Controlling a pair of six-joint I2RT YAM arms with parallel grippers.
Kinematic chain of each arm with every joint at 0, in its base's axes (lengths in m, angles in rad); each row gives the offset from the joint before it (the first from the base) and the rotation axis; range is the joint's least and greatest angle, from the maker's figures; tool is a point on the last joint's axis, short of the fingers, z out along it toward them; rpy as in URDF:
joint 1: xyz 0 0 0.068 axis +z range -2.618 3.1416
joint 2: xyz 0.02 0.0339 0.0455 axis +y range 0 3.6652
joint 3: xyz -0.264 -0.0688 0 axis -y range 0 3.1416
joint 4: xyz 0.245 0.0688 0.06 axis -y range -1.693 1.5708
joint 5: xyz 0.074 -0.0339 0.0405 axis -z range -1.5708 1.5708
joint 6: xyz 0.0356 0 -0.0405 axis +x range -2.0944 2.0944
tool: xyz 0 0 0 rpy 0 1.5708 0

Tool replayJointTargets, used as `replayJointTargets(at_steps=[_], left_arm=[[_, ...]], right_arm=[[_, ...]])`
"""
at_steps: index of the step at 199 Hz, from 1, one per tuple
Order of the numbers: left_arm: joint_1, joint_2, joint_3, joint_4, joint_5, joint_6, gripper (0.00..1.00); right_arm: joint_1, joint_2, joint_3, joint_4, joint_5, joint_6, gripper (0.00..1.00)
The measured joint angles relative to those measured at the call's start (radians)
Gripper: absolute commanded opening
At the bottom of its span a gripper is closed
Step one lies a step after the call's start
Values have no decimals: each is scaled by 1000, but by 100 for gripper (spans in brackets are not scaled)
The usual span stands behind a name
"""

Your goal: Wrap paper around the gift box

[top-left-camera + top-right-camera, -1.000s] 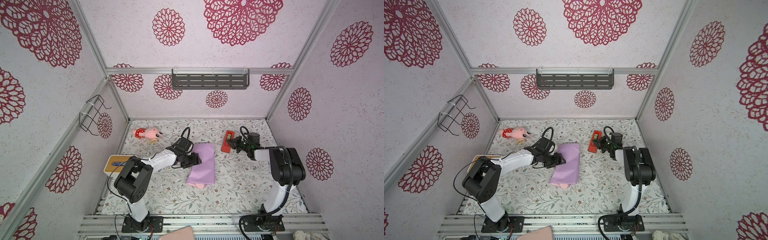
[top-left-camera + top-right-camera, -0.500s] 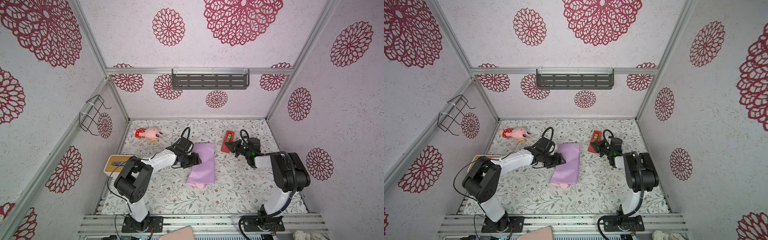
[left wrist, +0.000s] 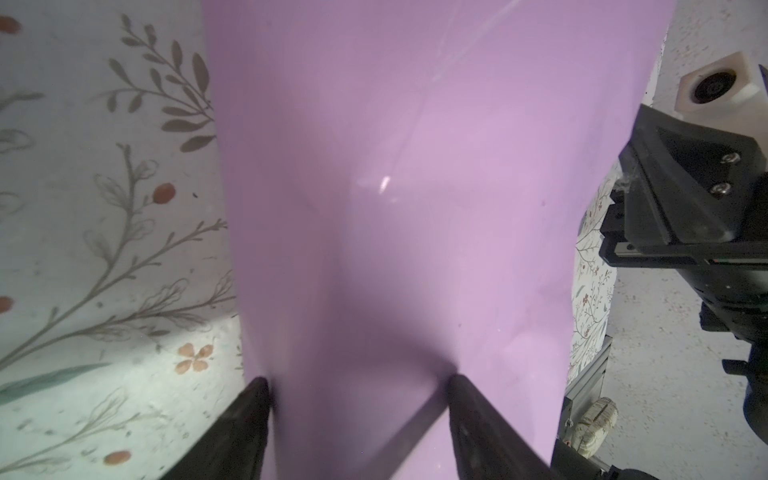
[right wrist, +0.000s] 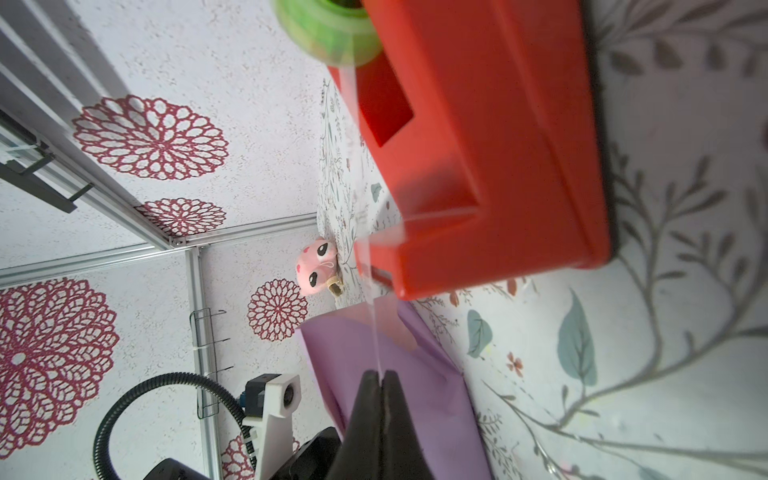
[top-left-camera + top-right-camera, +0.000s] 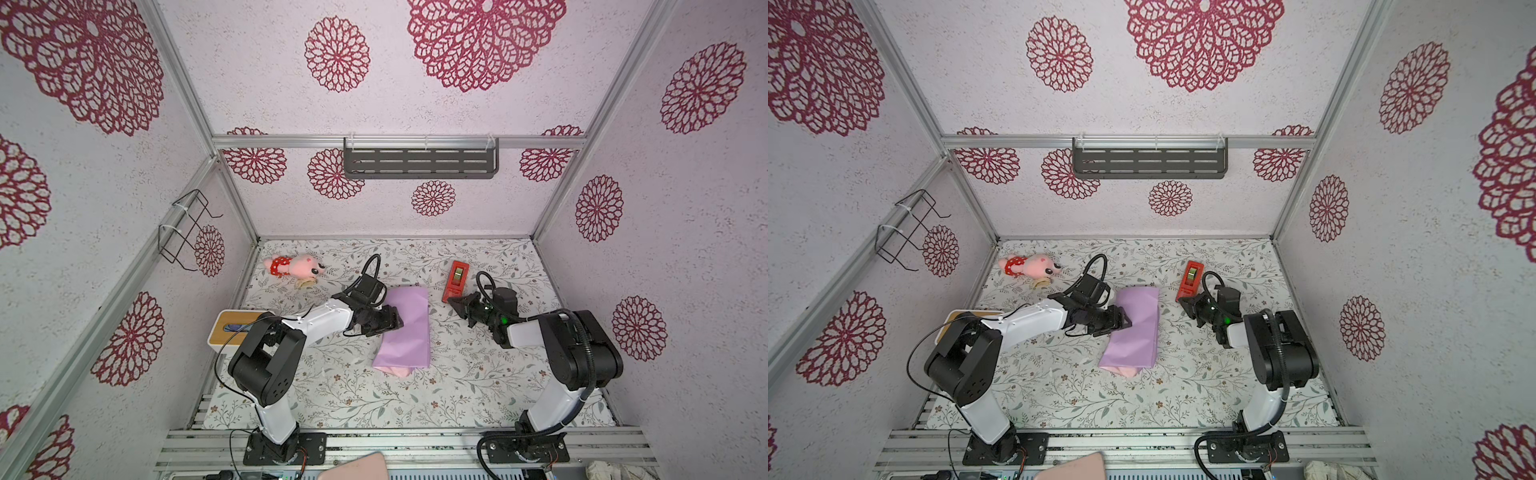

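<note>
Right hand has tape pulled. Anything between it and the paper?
Nothing visible. The right hand, shut on a tape strip from the red dispenser, has only bare table between it and the paper. The left hand sits at the paper's opposite edge, out of that path.

On my feed the paper [image 5: 409, 328] shows lilac-purple, with a pale pink strip at its near end. The tabletop [image 5: 457, 386] is off-white, printed with grey-green leafy sprigs and small rust flowers. The tape dispenser [image 5: 457, 282] is red; its tape [image 4: 374, 328] looks clear, greenish on the roll. The plush toy [image 5: 297, 266] is pink with a red, white-dotted part. The walls [image 5: 457, 108] are pale with crimson lace rosettes.
</note>
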Motion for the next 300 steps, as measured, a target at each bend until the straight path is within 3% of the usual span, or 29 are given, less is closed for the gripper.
replayJointTargets(at_steps=[100, 160, 182, 200, 221, 247, 272, 300], left_arm=[[0, 0, 0, 1, 0, 3, 69], [0, 0, 0, 1, 0, 5, 69], [0, 0, 0, 1, 0, 6, 69], [0, 0, 0, 1, 0, 7, 69], [0, 2, 1, 1, 2, 7, 69], [2, 7, 8, -7, 5, 11, 69], [2, 8, 10, -10, 7, 11, 69], [2, 8, 11, -11, 7, 12, 69]], right_arm=[[-29, 107, 60, -31, 50, -158, 0], [-43, 107, 119, -290, 103, -348, 0], [-43, 40, 80, -322, 100, -372, 0], [-25, -124, -47, -272, 114, -329, 0], [84, -347, -181, -162, 218, -233, 0], [380, -499, -257, -30, 480, -163, 0], [600, -490, -267, 64, 736, -148, 0], [710, -375, -262, 164, 964, -146, 0]])
